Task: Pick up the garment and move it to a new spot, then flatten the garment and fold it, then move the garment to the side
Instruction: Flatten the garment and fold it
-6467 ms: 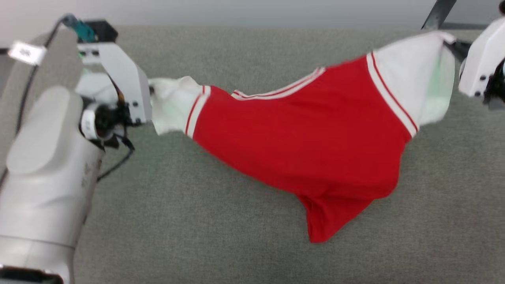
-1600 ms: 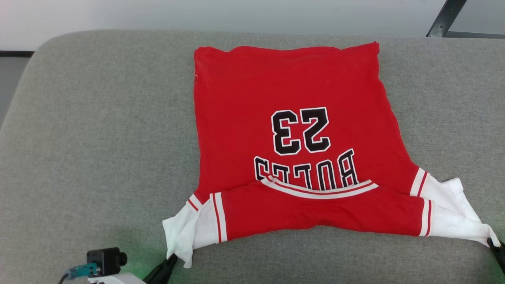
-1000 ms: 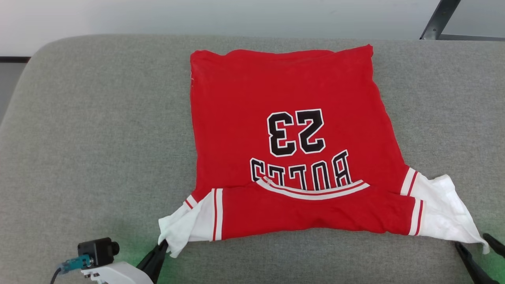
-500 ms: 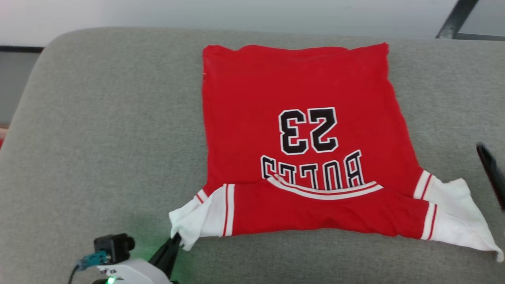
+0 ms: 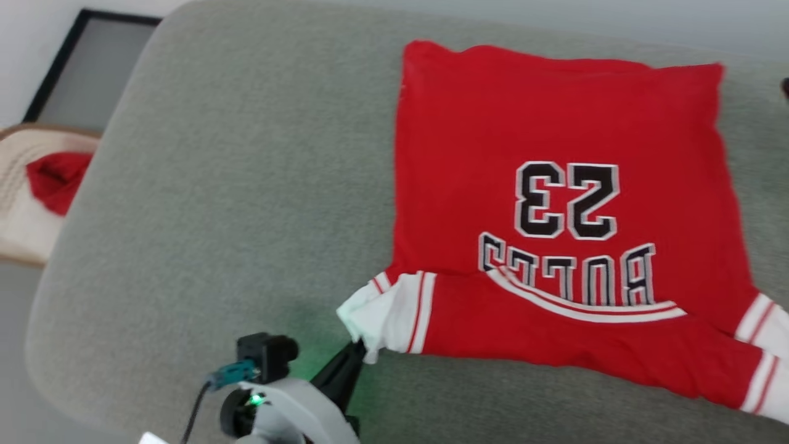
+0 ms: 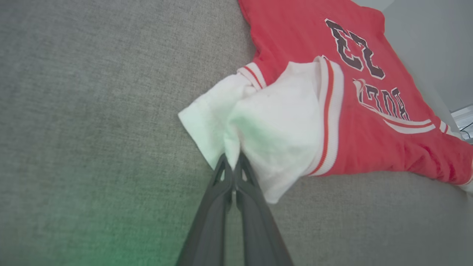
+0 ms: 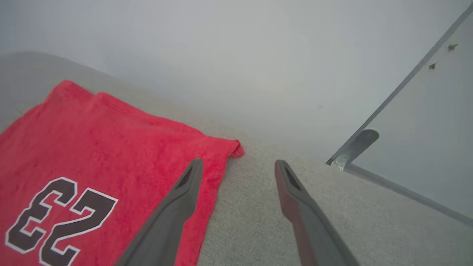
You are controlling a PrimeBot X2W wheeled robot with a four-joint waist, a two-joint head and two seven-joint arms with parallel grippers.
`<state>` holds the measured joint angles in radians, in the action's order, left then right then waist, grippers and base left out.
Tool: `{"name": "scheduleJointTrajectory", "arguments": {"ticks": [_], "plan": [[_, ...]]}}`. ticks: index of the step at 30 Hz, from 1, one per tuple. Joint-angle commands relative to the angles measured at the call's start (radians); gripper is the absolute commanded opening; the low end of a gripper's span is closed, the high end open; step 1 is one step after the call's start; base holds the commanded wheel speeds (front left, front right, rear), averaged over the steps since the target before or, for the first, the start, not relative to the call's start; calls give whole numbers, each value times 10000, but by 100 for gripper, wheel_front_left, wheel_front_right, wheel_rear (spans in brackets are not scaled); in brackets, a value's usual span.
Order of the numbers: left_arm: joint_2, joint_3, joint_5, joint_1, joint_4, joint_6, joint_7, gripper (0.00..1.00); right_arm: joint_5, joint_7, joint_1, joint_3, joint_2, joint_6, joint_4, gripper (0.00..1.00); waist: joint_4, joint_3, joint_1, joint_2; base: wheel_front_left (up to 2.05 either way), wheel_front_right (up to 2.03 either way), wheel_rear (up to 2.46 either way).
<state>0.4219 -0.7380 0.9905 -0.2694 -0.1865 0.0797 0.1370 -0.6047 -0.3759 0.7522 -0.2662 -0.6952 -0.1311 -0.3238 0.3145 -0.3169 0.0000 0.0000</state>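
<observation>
Far left: a red cloth scrap point(image 5: 54, 176) is seen on a cream woven thing point(image 5: 18, 222), beyond the rounded edge of the grey surface point(image 5: 216, 172).
Grey surface: a padded, cloth-covered top is shown; the garment is borne on the right part of it in the head view.
Left gripper point(image 5: 356, 361): it is placed low in the head view, near the front edge of the surface. Its two dark fingers are pressed together, and the tip of the left sleeve end is pinched between them. A green glow is cast on the cloth and the surface around it.
Left sleeve end point(image 6: 273, 125): white cloth with a red stripe is bunched and drawn to a point at the fingertips.
Garment point(image 5: 555, 117): the red shirt is laid flat on the grey surface, hem towards the far edge. The shoulder part is folded over the chest, so that a red band is formed along the near edge, with the striped collar trim point(image 5: 585, 305) on top.
Print point(image 5: 567, 200): a black, white-outlined "23" with lettering below it is seen upside down from the head.
Right sleeve end point(image 5: 767, 345): it is cut off by the picture's lower right edge.
Right gripper point(image 7: 238, 164): its fingers are spread wide and nothing is held. It is poised at the garment's far right corner point(image 7: 232, 146); one finger is seen in front of the red edge, the other in front of the grey surface. Nothing is touched.
Behind: a pale wall and a grey metal strut point(image 7: 354, 146) are seen.
</observation>
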Motion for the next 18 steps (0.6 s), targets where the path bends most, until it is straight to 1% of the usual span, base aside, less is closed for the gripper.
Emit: {"name": "scheduleJointTrajectory", "arguments": {"ticks": [1,4,8,12,16,18], "plan": [[-173,-86,-116,-212,-92,-130,57,0,-21,-514,479,-135,26,8,-569,100,812,-573,0,0,0,0,0],[-500,-279,-235,-468,-324,-331,136,0,-349,-1563,1495,-283,193,7,-1717,100,1230,-795,0,0,0,0,0],[-879,-540,-351,-778,-682,-667,184,0,-372,-2891,2575,-259,415,4,-3203,100,1749,-1039,0,0,0,0,0],[-1253,-796,-407,-1009,-1046,-1005,191,0,103,-3908,3433,-183,465,5,-4528,100,2240,-1248,0,0,0,0,0],[-1535,-932,-383,-1162,-1404,-1253,265,0,672,-4470,4036,-11,669,4,-5648,100,2588,-1441,0,0,0,0,0],[-1605,-946,-362,-1186,-1568,-1335,343,0,1100,-4690,4277,-40,811,5,-6081,100,2643,-1531,0,0,0,0,0]]}}
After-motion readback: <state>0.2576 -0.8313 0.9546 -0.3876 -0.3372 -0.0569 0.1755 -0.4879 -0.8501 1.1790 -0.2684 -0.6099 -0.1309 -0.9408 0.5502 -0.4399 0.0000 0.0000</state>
